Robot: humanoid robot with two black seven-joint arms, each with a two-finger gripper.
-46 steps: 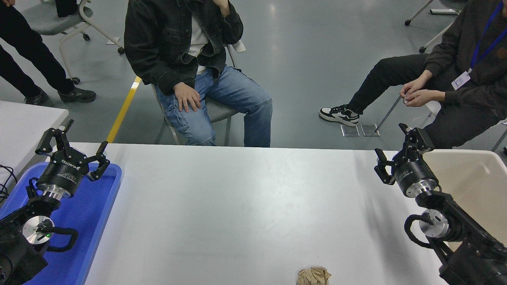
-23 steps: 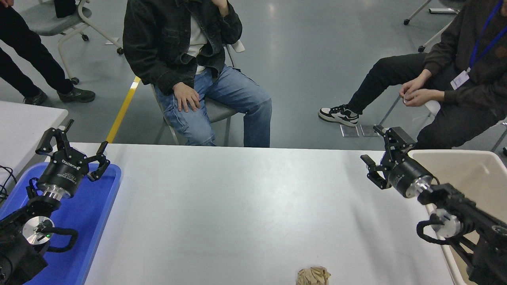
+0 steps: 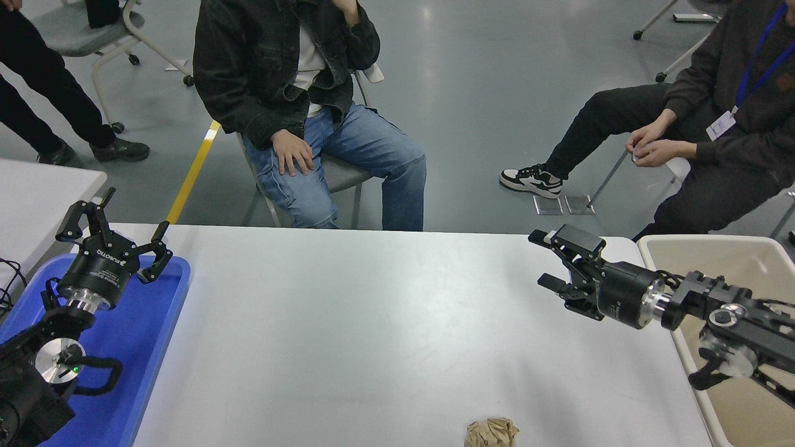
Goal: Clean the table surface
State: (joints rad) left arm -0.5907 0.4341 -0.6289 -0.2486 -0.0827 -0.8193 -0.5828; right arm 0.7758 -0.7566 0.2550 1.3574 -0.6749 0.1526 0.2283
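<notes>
The table surface fills the lower middle of the frame, from the blue tray at the lower left to the beige bin at the right edge. A crumpled brown paper ball is seen at the bottom edge, slightly right of centre, resting on the tabletop and partly cut off by the frame.

The right gripper is held above the right part of the table, pointing toward the left of the frame, its arm reaching in from the right edge over the bin. Its fingers are spread apart with nothing between them. It is well apart from the paper ball.

The left gripper is parked at the lower left above the far end of the blue tray, fingers spread wide and empty.

Two seated people are seen beyond the far edge at the top, one in a dark jacket and blue jeans at upper centre, the other at the upper right with hands together. The legs of a third person are seen at the upper left.
</notes>
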